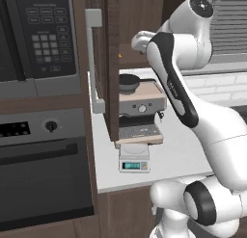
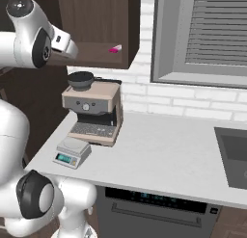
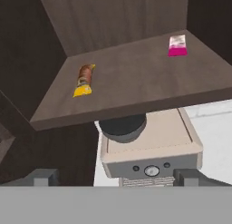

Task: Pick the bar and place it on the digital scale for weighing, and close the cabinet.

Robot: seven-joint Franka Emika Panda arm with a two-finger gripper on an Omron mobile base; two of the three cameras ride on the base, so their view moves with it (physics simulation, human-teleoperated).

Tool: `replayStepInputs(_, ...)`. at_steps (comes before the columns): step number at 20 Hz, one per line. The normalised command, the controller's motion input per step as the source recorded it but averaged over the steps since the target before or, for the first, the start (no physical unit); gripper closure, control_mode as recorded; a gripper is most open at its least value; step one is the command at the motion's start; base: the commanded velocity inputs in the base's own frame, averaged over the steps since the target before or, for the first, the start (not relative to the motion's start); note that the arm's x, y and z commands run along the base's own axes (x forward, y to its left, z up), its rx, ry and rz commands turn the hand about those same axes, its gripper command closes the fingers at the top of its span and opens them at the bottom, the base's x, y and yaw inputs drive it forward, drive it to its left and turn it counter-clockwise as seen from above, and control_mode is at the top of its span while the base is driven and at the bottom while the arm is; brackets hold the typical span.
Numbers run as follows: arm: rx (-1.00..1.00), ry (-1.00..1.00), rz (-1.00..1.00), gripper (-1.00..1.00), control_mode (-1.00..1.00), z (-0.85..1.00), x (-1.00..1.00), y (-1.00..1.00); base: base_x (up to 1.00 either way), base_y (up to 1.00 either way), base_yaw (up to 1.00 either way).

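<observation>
- One bar (image 3: 84, 80) lies flat on the cabinet (image 3: 136, 78) shelf, toward the left in my hand view, yellow end nearest me; nothing touches it.
- One pink-and-white block (image 3: 177, 45) lies on the same shelf, well apart from the bar, toward the right rear corner; it also shows in the right base view (image 2: 115, 49).
- One digital scale (image 1: 133, 157) sits on the white counter (image 1: 183, 152), just in front of the coffee machine (image 1: 141, 112), display lit, top bare.
- One cabinet door (image 1: 103, 63) stands swung open, its long grey handle (image 1: 94, 59) facing the left base camera.
- One gripper (image 3: 115, 175), mine: two fingertips (image 3: 43, 177) set wide apart, holding nothing, short of the shelf's front edge and above the coffee machine.
- One microwave (image 1: 36, 34) and one oven (image 1: 43, 165) sit left of the open door.
</observation>
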Motion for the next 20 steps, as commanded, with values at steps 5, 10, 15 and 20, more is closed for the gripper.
replayStepInputs(5,0.00,0.10,0.05,-1.00,-1.00,-0.01,0.44,0.13,0.00,0.00,0.00)
replayStepInputs(10,0.00,0.09,0.00,-1.00,-1.00,-0.17,0.43,0.34,0.00,0.00,0.00)
replayStepInputs(15,0.00,0.01,0.00,-1.00,-1.00,-0.19,0.37,0.25,0.00,0.00,0.00)
replayStepInputs(20,0.00,0.02,0.03,-1.00,-1.00,-0.19,0.37,0.10,0.00,0.00,0.00)
